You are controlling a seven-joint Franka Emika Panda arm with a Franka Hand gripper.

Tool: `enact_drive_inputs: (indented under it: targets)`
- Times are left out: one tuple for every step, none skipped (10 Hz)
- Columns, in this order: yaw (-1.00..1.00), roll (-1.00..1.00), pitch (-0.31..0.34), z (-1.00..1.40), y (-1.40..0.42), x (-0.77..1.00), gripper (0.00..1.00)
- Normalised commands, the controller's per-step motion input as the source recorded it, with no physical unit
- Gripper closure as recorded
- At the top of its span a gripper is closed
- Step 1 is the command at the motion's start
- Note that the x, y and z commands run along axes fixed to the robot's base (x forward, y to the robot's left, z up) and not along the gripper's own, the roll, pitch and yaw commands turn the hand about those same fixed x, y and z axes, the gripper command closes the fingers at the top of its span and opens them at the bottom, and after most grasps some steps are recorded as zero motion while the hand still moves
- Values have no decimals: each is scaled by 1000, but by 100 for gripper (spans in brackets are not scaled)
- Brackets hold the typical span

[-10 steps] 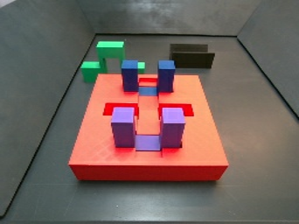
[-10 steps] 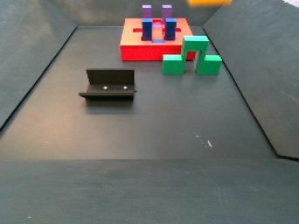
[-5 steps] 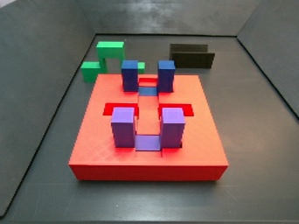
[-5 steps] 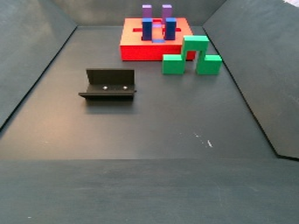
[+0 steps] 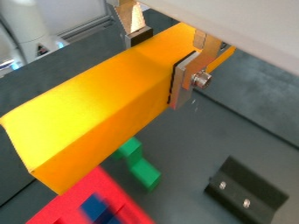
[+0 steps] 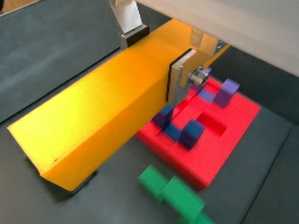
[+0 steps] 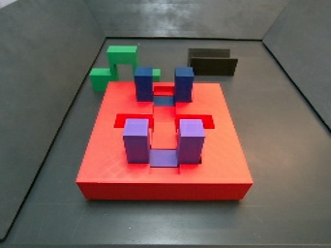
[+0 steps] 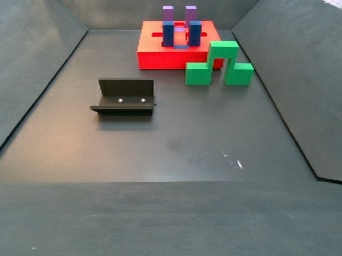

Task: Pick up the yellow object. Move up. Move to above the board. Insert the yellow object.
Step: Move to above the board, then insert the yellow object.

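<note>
In both wrist views my gripper is shut on the yellow object, a long orange-yellow bar clamped between the silver fingers and held high above the floor. The board is a red slab with blue posts and purple posts. It shows under the bar in a wrist view and at a corner in a wrist view. Gripper and bar are out of both side views.
Green blocks stand beside the board and show in both wrist views. The dark fixture stands on the grey floor. Grey walls enclose the floor.
An orange patch at the top edge of a side view one second ago has gone out of view. Board, blocks and fixture have not moved.
</note>
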Motion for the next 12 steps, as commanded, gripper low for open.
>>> enact_drive_inputs:
  targets:
    - [2, -1, 76, 192, -1400, 49, 100]
    - [9, 1, 104, 198, -1400, 78, 100]
    - [2, 2, 146, 148, -971, 105, 100]
    - [6, 9, 163, 107, -629, 101, 100]
    - [3, 13, 157, 85, -441, 97, 100]
    - [10, 21, 123, 50, -235, 72, 100]
    - [0, -10, 0, -89, 0, 14, 100]
    - [0, -57, -34, -166, 0, 177, 100]
    - [0, -60, -73, -211, -9, 229, 100]
    - [0, -61, -106, -240, -31, 254, 100]
    - [0, -77, -154, -294, -43, 363, 100]
    - [14, -80, -280, -463, -57, 597, 100]
